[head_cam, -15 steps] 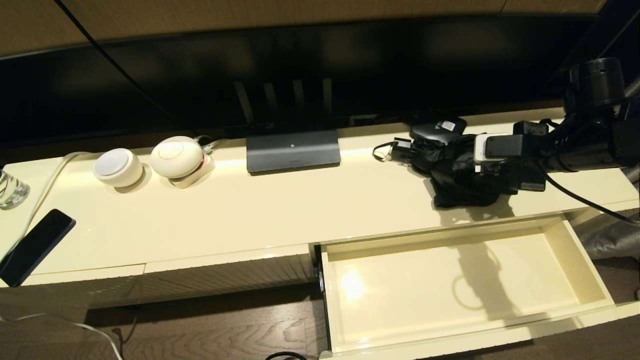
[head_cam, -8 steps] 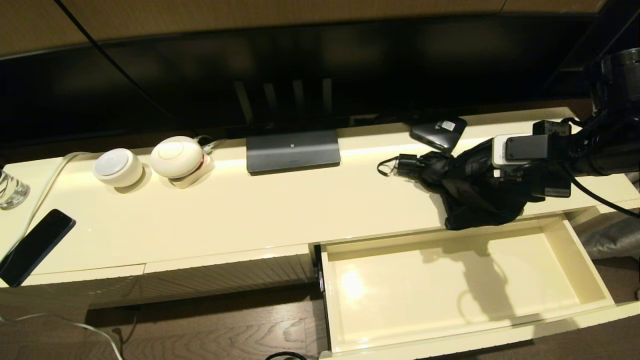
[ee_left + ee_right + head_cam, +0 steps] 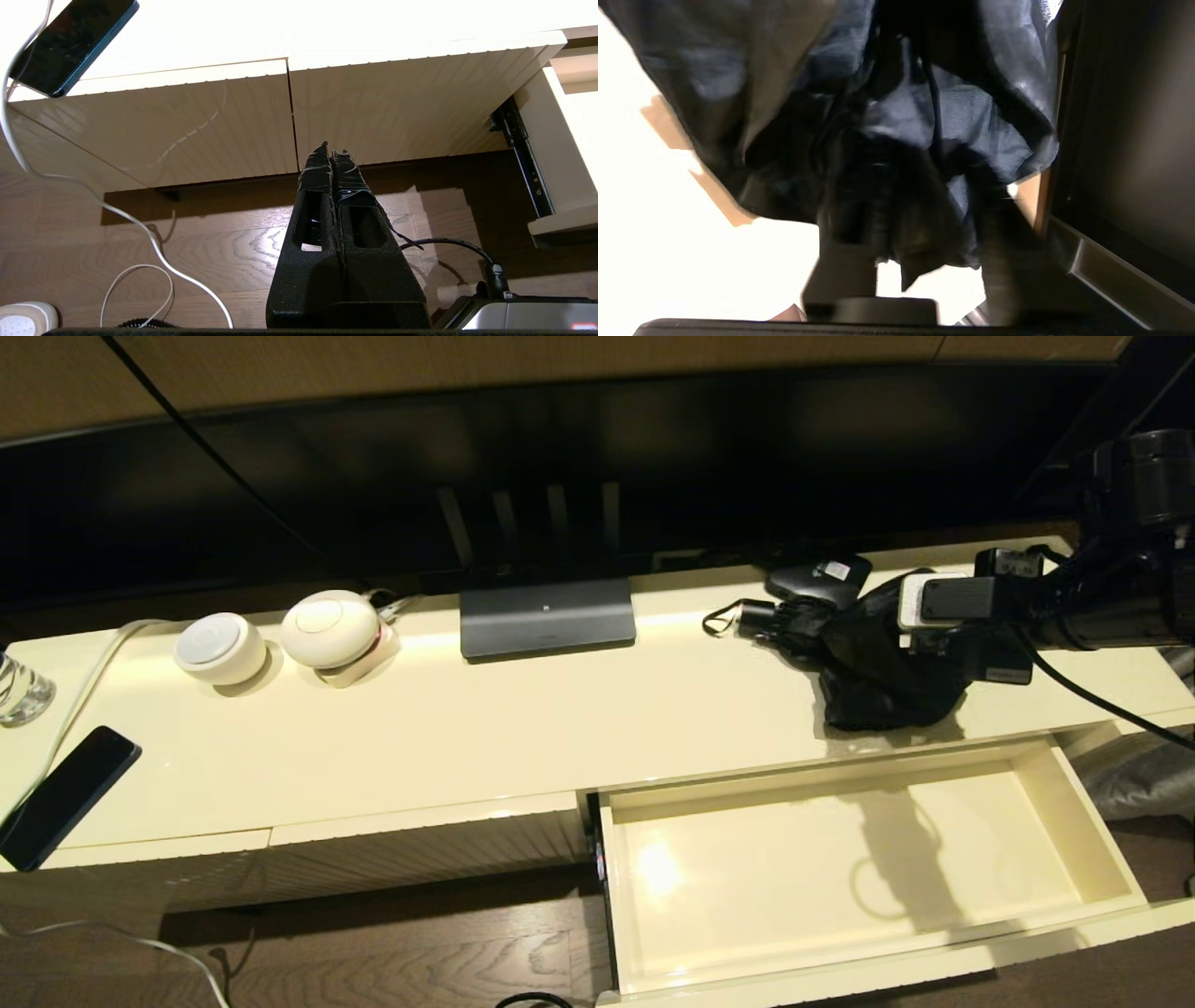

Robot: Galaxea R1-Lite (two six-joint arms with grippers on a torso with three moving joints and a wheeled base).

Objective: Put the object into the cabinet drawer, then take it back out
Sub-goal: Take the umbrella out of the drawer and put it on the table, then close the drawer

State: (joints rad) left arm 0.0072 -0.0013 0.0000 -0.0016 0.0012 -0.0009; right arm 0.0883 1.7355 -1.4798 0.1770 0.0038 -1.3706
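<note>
1. From the head, the scene is viewed from above and in front, looking down and forward over the cream cabinet top [image 3: 448, 737] and into the open cabinet drawer [image 3: 1083, 821]; the whole width is taken in from a moderate distance.
2. From the left wrist, the ribbed front panels [image 3: 187, 126] are seen from above, looking down and forward. The phone [image 3: 70, 42] on the cabinet edge is shared with the head view [image 3: 65, 793] (as is the drawer's side).
3. From the right wrist, the umbrella [image 3: 924, 116] is seen at very close range, filling the frame; it is shared with the head view [image 3: 868, 672].
</note>
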